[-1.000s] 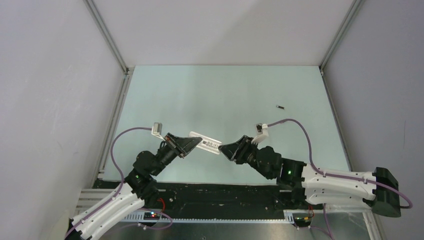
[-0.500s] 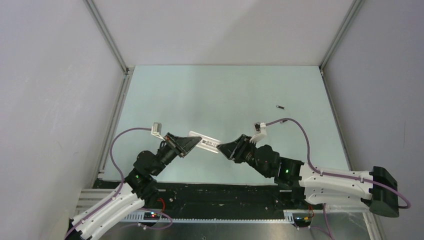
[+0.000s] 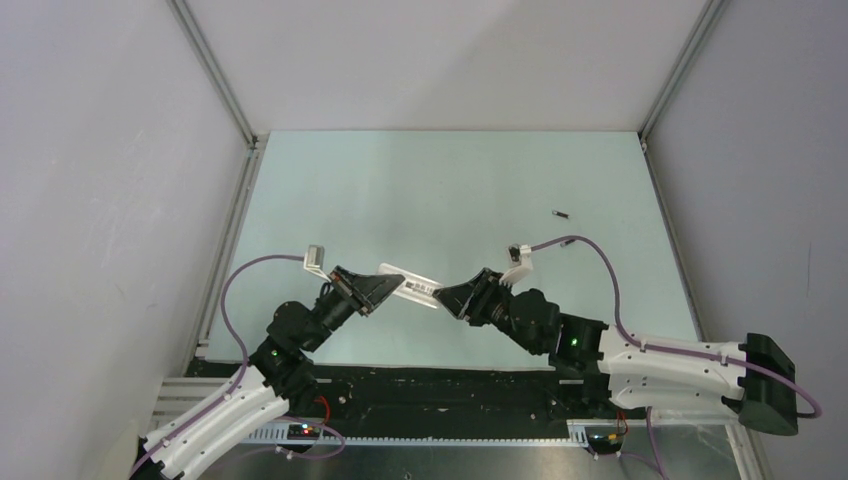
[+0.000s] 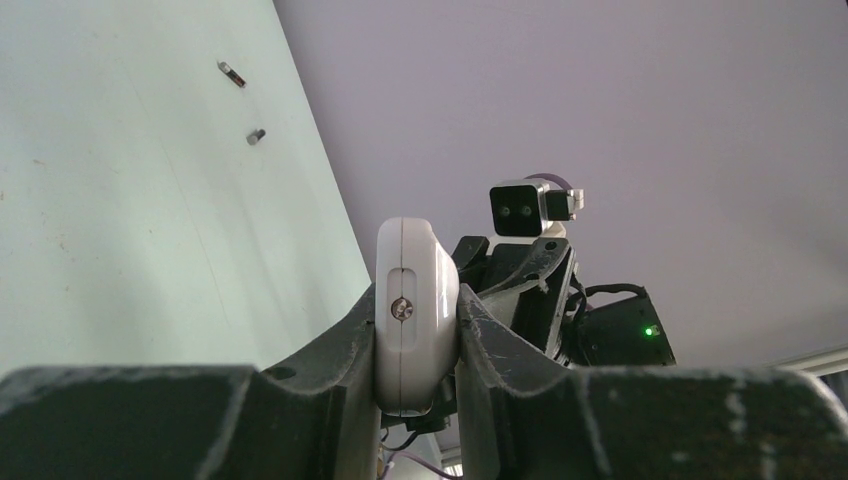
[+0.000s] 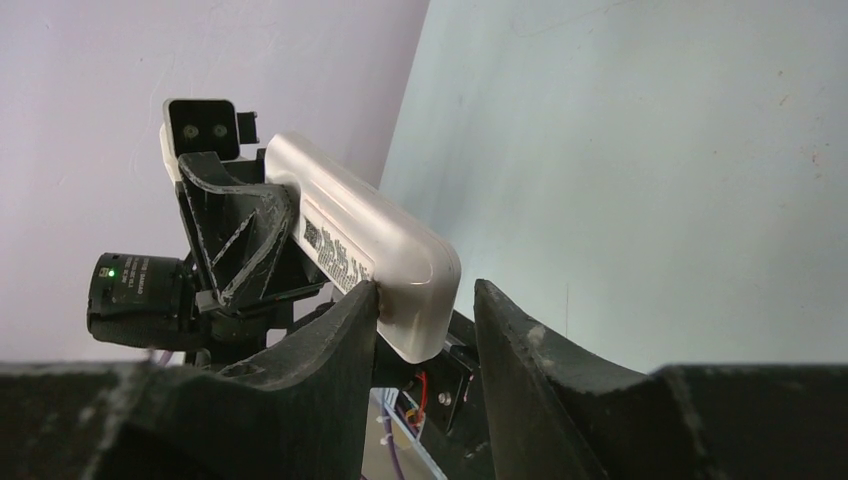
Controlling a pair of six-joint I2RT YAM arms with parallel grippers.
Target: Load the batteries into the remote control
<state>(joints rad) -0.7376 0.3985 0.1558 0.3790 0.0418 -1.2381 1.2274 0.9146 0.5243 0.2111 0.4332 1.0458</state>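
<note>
The remote control (image 3: 410, 284), slim and white, hangs above the table between both arms. My left gripper (image 3: 386, 286) is shut on its left end, and the pads press both flat sides of the remote control (image 4: 415, 310). My right gripper (image 3: 448, 297) straddles the other end of the remote control (image 5: 370, 235). One of its fingers (image 5: 340, 340) touches the casing and the other stands off with a gap, so it is open. A tiny dark battery (image 3: 561, 213) lies on the table at the far right, also seen as the battery (image 4: 231, 73). I see only this one battery for certain.
A small grey bit (image 4: 256, 135) lies near the battery; I cannot tell what it is. Pale walls with metal rails (image 3: 238, 205) close the green table on three sides. The right arm's purple cable (image 3: 590, 250) arcs over the table near the battery.
The right arm has crept slightly left toward the remote, and its jaws have parted a little from the remote's end. The left gripper and the remote have stayed put.
</note>
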